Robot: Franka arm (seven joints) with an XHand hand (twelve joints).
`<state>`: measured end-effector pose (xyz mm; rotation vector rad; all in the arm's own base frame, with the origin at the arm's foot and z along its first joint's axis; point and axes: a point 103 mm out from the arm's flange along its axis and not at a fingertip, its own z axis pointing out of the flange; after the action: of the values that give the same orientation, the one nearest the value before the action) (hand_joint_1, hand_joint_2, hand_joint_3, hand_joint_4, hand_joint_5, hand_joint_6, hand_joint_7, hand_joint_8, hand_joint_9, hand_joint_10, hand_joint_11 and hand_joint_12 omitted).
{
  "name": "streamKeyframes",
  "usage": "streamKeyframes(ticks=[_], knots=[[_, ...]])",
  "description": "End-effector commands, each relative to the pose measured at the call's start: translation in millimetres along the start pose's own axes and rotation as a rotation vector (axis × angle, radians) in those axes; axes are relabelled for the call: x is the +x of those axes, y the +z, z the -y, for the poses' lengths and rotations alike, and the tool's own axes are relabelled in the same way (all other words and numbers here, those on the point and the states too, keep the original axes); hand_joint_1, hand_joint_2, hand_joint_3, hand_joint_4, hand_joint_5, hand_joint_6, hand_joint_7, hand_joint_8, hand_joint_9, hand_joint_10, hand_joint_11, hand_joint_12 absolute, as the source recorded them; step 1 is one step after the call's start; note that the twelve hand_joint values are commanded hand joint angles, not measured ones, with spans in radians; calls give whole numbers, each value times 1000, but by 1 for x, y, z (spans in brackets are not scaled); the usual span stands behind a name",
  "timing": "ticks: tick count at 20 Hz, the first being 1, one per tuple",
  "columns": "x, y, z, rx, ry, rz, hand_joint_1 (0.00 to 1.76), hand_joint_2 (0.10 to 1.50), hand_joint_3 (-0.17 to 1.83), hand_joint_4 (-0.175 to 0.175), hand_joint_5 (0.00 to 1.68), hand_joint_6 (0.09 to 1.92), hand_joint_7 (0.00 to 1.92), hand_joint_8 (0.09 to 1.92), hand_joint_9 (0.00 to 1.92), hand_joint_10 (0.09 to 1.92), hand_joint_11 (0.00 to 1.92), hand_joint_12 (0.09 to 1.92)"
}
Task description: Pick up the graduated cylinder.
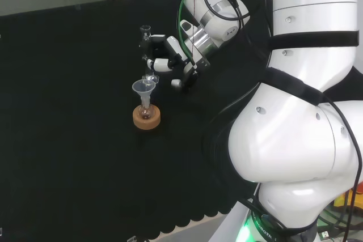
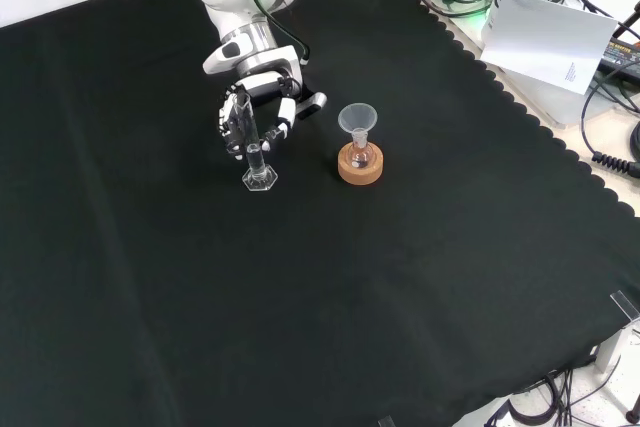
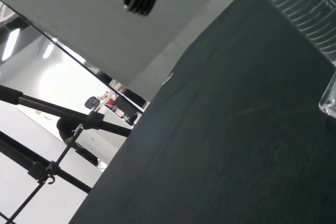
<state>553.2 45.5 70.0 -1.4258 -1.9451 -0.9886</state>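
Bench cloth [image 2: 420, 297]: black fabric, matt, fine weave, scalloped edge at the front view's right. Graduated cylinder [image 2: 250, 142]: clear glass or plastic (cannot tell which), smooth, glossy, with etched-looking graduation lines in the wrist view [image 3: 304, 14]. Funnel [image 2: 357, 119]: translucent, looks like plastic, smooth. Flask [image 1: 146, 110] under it: clear, glossy. Stand [image 2: 360, 165]: cork ring, tan, grainy, matt. Hand [image 2: 262, 102]: black and white hard plastic, semi-gloss. Arm links [image 1: 306, 140]: white moulded shells, smooth, glossy, with black matt bands.
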Motion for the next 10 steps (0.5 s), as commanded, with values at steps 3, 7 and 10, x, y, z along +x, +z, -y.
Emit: streamKeyframes(ticks=[3,7,10], knots=[[2,-9,-1,50,-11,69,1188,1166,39,-158,832,1197,928,968,1330,141,1148,861],[9,-21,-5,97,-37,145,1227,1179,7,-175,829,1205,870,1191,1344,141,1157,868],[16,-31,-8,134,-61,204,1230,1179,3,-175,831,1201,870,1198,1347,142,1159,870]])
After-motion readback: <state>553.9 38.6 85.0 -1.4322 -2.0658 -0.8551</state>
